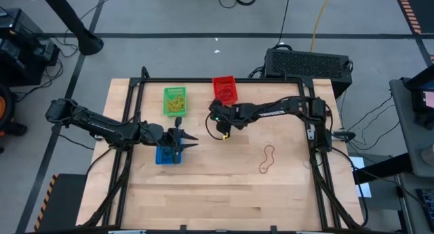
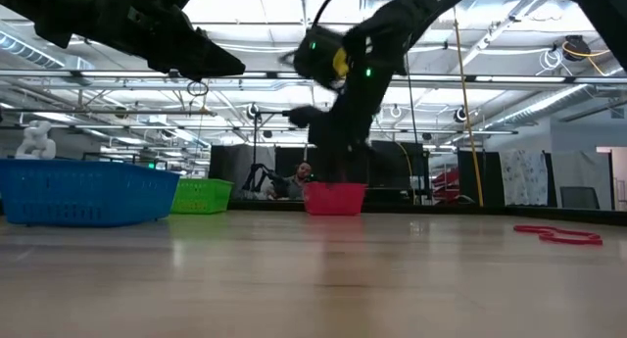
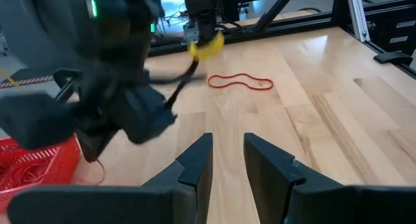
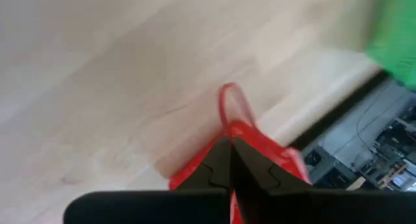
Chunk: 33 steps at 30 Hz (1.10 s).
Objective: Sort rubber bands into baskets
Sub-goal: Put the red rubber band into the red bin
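Right gripper point(image 1: 222, 132) hung above the table's middle, just in front of the red basket point(image 1: 225, 88), raised off the wood. In the right wrist view its fingers point(image 4: 221, 160) were pressed together, pinching a thin red rubber band point(image 4: 232, 107) whose loop stuck out past the tips, with the red basket behind it.

Left gripper point(image 1: 190, 140) was over the blue basket point(image 1: 168, 156) on the left side of the table, also held up off the surface. The left wrist view showed its fingers point(image 3: 198, 165) parted by a narrow gap, nothing between them.

Baskets: green basket point(image 1: 175, 101) toward the back of the wooden table point(image 1: 230, 193), yellow bands visible inside; red one beside it, to its right, at the back edge; blue one nearer the front, in front of the green. Some red strands lay in the red basket, seen in the left wrist view.

One loose red rubber band point(image 1: 268, 160), twisted into a long figure-eight, lay flat on the right half of the table, well apart from all three baskets.

A seated person point(image 2: 299, 179) showed far back in the room in the low view.
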Each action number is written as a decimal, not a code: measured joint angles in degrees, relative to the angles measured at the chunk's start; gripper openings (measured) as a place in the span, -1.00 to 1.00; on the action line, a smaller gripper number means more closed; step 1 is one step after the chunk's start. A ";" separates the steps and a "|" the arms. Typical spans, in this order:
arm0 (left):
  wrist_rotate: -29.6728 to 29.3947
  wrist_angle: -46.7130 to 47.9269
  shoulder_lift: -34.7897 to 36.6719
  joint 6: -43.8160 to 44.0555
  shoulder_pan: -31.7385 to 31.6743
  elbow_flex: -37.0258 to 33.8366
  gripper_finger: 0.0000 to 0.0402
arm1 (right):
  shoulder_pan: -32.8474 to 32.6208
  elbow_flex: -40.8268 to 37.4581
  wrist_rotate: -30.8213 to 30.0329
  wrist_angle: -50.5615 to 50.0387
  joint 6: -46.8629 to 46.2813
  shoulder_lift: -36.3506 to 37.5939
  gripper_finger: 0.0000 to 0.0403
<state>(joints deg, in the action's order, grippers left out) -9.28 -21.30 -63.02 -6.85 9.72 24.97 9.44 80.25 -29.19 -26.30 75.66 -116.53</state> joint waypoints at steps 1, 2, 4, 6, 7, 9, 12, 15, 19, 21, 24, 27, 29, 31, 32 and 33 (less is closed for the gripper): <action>0.00 0.00 0.00 0.00 0.00 0.00 -0.52 | -0.04 0.00 0.63 0.06 -0.72 0.97 -1.00; 0.00 0.00 0.00 0.00 0.00 0.00 -0.52 | -0.04 0.00 1.14 0.48 -1.67 2.01 -1.00; 0.00 -0.03 0.00 0.04 0.00 0.00 -0.52 | 0.43 0.00 1.21 1.72 -3.65 4.08 -1.00; 0.00 -0.02 0.00 0.04 0.00 0.00 -0.52 | 1.28 0.00 1.18 2.50 -5.19 6.20 -1.00; 0.00 -0.03 0.00 0.05 0.00 0.00 -0.52 | 1.76 0.00 1.17 3.15 -6.07 7.21 -1.00; 0.00 -0.07 0.00 0.07 0.00 0.00 -0.52 | 2.82 0.00 1.20 3.95 -7.84 9.30 -1.00; 0.00 -0.20 0.00 0.09 0.00 0.00 -0.52 | 4.61 0.02 1.18 6.40 -10.72 12.05 -1.00; 0.00 -0.24 0.00 0.09 0.00 0.00 -0.52 | 7.15 0.04 2.15 8.18 -15.53 13.84 -1.00; 0.00 -0.44 0.00 0.42 0.00 0.00 -0.52 | 11.34 0.04 7.87 8.53 -23.22 14.20 -1.00; 0.00 -0.46 0.00 0.44 0.00 0.00 -0.52 | 12.99 0.04 10.30 8.29 -26.28 14.08 -1.00; 0.00 -0.46 0.00 0.43 0.00 0.00 -0.52 | 14.46 0.07 11.54 9.59 -30.05 12.95 -1.00; 0.00 -0.46 0.00 0.42 0.00 0.00 -0.52 | 15.71 -0.05 11.58 10.24 -33.68 12.13 -1.00; 0.00 -0.44 0.00 0.42 0.00 0.01 -0.52 | 16.43 0.07 11.59 10.81 -35.31 11.88 -1.00; 0.00 -0.39 0.00 0.42 0.00 0.00 -0.52 | 16.87 0.04 11.68 10.48 -36.57 11.76 -1.00; 0.00 -0.23 0.00 0.39 0.00 0.00 -0.52 | 16.93 0.04 11.84 10.58 -37.26 11.60 -1.00; 0.00 -0.22 0.00 0.28 0.00 0.00 -0.52 | 16.93 0.04 12.57 10.67 -38.33 11.50 -1.00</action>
<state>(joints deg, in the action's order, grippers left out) -9.28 -21.52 -63.02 -6.57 9.72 24.97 26.37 80.29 -16.62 -15.62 37.33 -105.03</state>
